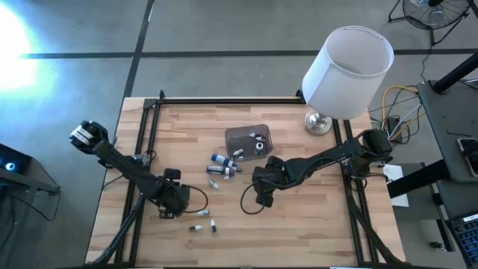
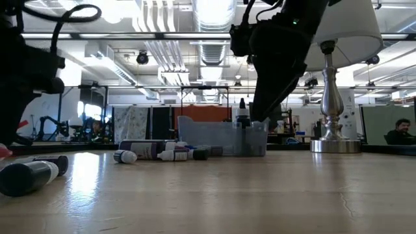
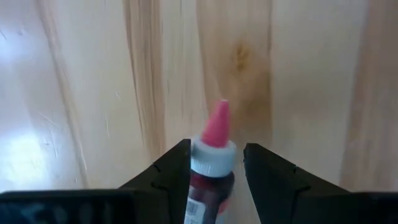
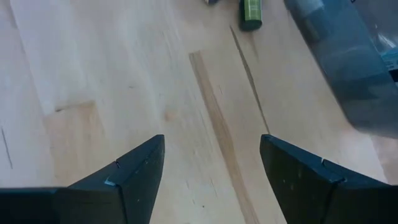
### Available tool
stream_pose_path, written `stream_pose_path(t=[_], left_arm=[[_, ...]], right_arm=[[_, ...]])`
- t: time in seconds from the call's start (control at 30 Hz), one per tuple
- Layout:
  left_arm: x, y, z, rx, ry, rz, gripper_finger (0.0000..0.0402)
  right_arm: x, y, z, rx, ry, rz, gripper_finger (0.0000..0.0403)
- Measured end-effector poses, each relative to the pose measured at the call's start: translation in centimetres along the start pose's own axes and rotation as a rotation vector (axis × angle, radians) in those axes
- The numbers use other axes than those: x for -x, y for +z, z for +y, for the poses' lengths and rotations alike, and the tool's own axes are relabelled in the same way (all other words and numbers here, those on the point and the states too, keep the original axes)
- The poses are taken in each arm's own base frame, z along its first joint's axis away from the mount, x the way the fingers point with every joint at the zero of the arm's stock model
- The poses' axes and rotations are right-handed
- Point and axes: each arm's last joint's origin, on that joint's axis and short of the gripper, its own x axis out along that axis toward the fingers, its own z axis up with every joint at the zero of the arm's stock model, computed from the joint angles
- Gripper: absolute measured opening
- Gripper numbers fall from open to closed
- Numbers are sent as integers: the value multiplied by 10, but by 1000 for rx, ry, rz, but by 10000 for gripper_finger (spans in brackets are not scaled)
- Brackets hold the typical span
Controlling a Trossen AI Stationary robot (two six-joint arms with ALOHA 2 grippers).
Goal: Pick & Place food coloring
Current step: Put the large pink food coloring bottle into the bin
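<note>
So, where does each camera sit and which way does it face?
High: above the table, looking down; both arms, tub, lamp.
Low: at table height, looking level; tub, lamp, dark arm parts.
Left wrist: left gripper part open around a pink-tipped bottle.
Right wrist: right gripper open over bare wood.
High and low share the tub and lamp.

The tub [image 1: 249,140] sat on the table [image 1: 314,232], with bottles [image 1: 258,137] in it. The lamp [image 1: 320,122] stood to the right of the tub, near the table's far edge. A cluster of food coloring [image 1: 223,165] lay on the table just in front-left of the tub. Three more small bottles [image 1: 204,226] lay well in front of the tub, toward the near edge.
</note>
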Motion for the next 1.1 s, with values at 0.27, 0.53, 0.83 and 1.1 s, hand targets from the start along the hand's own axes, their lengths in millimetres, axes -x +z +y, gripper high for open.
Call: stream_pose_path(t=[0.27, 0.53, 0.83, 1.1], left_arm=[[-16, -2, -1, -30, 13, 39, 126], [-16, -3, -2, -65, -11, 58, 110], [-11, 2, -1, -48, 30, 9, 73], [39, 30, 28, 457, 285, -406, 73]], right_arm=[[0, 0, 0, 8, 1, -1, 261], [0, 0, 0, 9, 3, -2, 249], [1, 5, 2, -26, 20, -50, 230], [43, 24, -7, -227, -75, -369, 224]])
